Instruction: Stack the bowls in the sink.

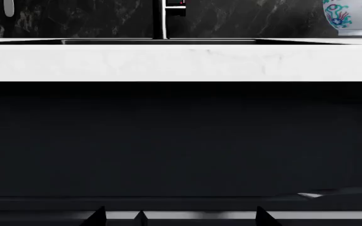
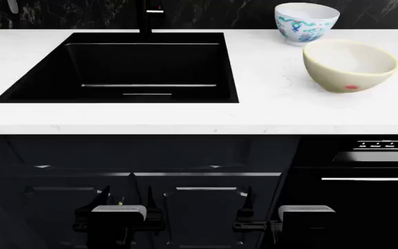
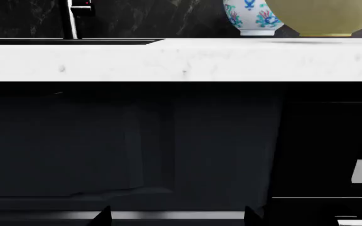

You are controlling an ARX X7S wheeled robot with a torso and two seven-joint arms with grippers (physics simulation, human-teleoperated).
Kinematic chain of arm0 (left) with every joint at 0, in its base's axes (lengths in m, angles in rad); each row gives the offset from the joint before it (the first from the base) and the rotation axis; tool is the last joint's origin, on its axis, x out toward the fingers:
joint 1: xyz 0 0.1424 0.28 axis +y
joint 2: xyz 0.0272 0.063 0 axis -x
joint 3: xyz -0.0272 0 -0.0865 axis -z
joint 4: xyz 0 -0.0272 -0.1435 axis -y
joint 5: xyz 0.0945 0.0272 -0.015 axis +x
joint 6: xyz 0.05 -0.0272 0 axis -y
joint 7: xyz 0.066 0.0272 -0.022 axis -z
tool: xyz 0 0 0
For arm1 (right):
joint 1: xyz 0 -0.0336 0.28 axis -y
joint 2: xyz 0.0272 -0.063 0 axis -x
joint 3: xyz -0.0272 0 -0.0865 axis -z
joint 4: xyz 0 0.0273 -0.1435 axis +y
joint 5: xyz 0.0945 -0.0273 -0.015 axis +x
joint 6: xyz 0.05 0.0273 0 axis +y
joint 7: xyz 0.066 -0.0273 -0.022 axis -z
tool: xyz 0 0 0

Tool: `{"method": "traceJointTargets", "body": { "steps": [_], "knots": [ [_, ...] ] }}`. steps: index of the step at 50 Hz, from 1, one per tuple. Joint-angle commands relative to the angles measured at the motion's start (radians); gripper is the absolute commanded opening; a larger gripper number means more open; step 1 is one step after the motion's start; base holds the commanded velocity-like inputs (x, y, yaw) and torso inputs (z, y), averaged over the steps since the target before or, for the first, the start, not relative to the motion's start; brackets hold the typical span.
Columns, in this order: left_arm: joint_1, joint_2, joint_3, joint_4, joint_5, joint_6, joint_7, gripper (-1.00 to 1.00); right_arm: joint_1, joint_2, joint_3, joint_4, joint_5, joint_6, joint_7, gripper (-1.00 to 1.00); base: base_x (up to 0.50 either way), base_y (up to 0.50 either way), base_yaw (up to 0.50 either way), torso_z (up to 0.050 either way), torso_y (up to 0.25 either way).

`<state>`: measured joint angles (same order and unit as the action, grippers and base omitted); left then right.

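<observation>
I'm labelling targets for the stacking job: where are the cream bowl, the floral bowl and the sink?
cream bowl [image 2: 341,78], head view, outer wall
floral bowl [image 2: 302,28], head view, patterned outer side
sink [image 2: 143,65], head view, back inner wall

Cream-yellow bowl [image 2: 350,65], red mark; white bowl [image 2: 306,22], teal floral pattern; black sink [image 2: 126,70]; white marbled countertop [image 2: 268,104].

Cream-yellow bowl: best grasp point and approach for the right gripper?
Probably pinch the near rim of the cream-yellow bowl from above: it sits upright and open, its wall too wide to span. The white floral bowl crowds its far side.
</observation>
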<state>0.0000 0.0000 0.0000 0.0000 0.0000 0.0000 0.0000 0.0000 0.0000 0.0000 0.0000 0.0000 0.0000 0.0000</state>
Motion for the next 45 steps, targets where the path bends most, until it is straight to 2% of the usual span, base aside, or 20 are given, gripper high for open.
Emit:
{"method": "traceJointTargets", "body": {
  "steps": [1, 13, 29, 37, 45],
  "knots": [
    [-0.002, -0.016, 0.017, -0.007, -0.018, 0.004, -0.018, 1.0, 0.0, 0.015, -0.021, 0.005, 0.014, -0.003, 0.02, 1.0, 0.0, 0.0, 0.0, 0.0, 0.0],
    [0.003, -0.048, 0.053, 0.0, -0.072, 0.016, -0.046, 1.0, 0.001, 0.046, -0.072, 0.024, 0.042, -0.013, 0.056, 1.0, 0.0, 0.0, 0.0, 0.0, 0.0],
    [0.011, -0.079, 0.085, 0.099, -0.099, -0.055, -0.069, 1.0, 0.003, 0.071, -0.101, -0.016, 0.073, 0.017, 0.084, 1.0, 0.0, 0.0, 0.0, 0.05, 0.0],
    [-0.014, -0.114, 0.093, 0.223, -0.125, -0.166, -0.067, 1.0, 0.049, 0.094, -0.093, -0.1, 0.098, 0.096, 0.097, 1.0, 0.0, 0.0, 0.0, 0.05, 0.0],
    [-0.095, -0.164, 0.084, 0.409, -0.175, -0.37, -0.061, 1.0, 0.118, 0.12, -0.097, -0.213, 0.122, 0.207, 0.099, 1.0, 0.0, 0.0, 0.0, 0.05, 0.0]
  ]
}}
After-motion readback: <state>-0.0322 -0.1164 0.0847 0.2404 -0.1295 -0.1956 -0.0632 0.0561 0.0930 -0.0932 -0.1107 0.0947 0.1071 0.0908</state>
